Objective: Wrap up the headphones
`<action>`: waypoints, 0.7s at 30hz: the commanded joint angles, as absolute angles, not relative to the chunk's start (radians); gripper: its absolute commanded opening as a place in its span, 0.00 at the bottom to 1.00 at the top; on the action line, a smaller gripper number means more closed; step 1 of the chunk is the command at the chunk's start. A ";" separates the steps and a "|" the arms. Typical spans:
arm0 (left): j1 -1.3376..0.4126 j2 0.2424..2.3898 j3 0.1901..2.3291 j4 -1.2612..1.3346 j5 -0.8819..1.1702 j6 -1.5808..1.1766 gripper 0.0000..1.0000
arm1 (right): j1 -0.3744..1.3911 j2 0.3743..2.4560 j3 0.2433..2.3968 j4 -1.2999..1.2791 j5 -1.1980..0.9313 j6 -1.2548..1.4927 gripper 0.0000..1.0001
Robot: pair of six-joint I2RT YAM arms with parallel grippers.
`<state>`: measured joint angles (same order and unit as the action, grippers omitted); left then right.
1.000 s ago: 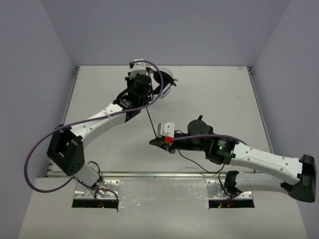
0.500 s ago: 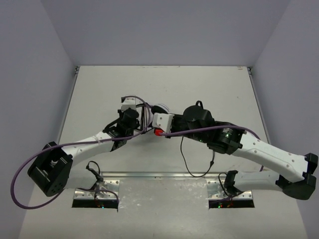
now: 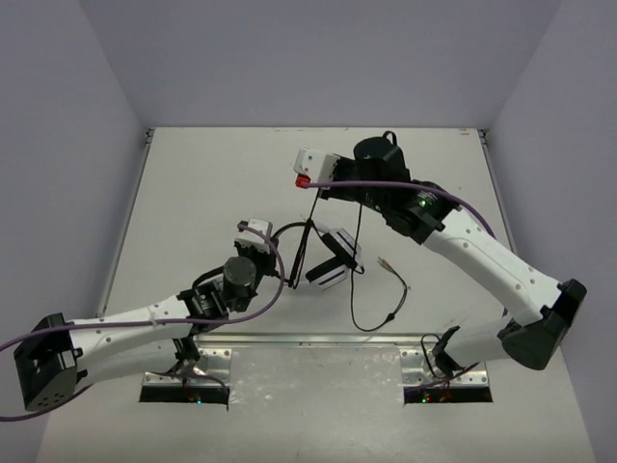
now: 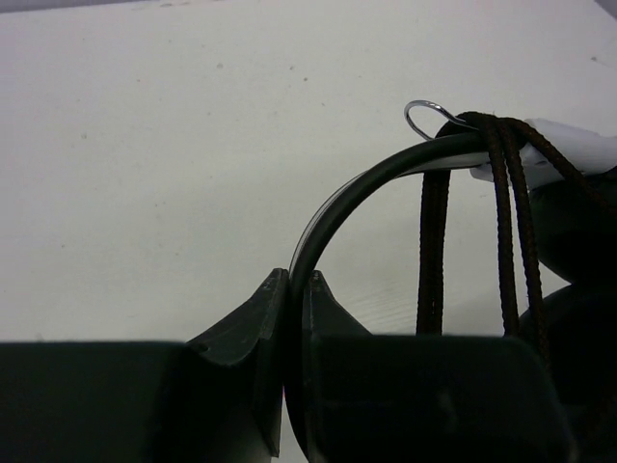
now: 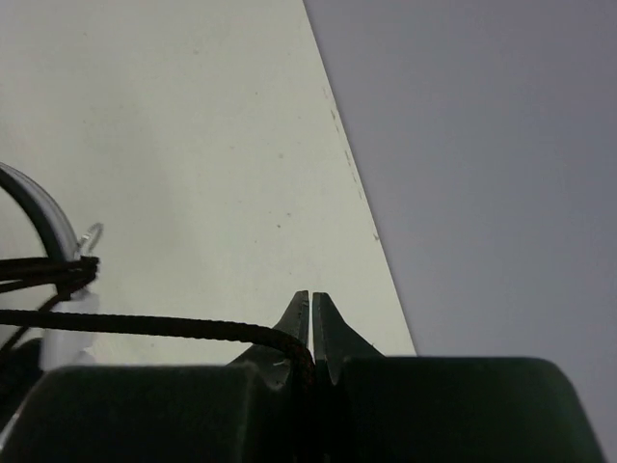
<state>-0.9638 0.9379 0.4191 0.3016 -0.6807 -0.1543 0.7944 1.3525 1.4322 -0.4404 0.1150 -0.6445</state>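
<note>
Left gripper (image 4: pixel 298 282) is clamped on the headband (image 4: pixel 386 164) of the headphones (image 3: pixel 333 258), just below centre of the top view. Right gripper (image 5: pixel 310 301), upper centre, pinches the taut cable (image 5: pixel 145 325), which loops over the headband.

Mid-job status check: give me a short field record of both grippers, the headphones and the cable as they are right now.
left gripper: shut on the headband of the headphones
right gripper: shut on the cable, out toward the far side of the table
headphones position: mid-table, between the two arms
wraps: several cable strands cross the headband near one end
loose tail: lies curved on the table, right of the headphones
</note>
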 commanded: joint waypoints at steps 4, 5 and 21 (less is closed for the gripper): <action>-1.060 0.766 0.431 0.296 -0.759 -0.114 0.00 | 0.632 1.393 1.476 -0.316 0.104 -0.690 0.06; -1.084 0.755 0.437 0.287 -0.765 -0.104 0.00 | 0.621 1.396 1.471 -0.313 0.101 -0.695 0.06; -1.451 0.739 0.658 0.224 -1.080 0.098 0.00 | 0.523 1.611 1.454 -0.267 0.063 -0.595 0.02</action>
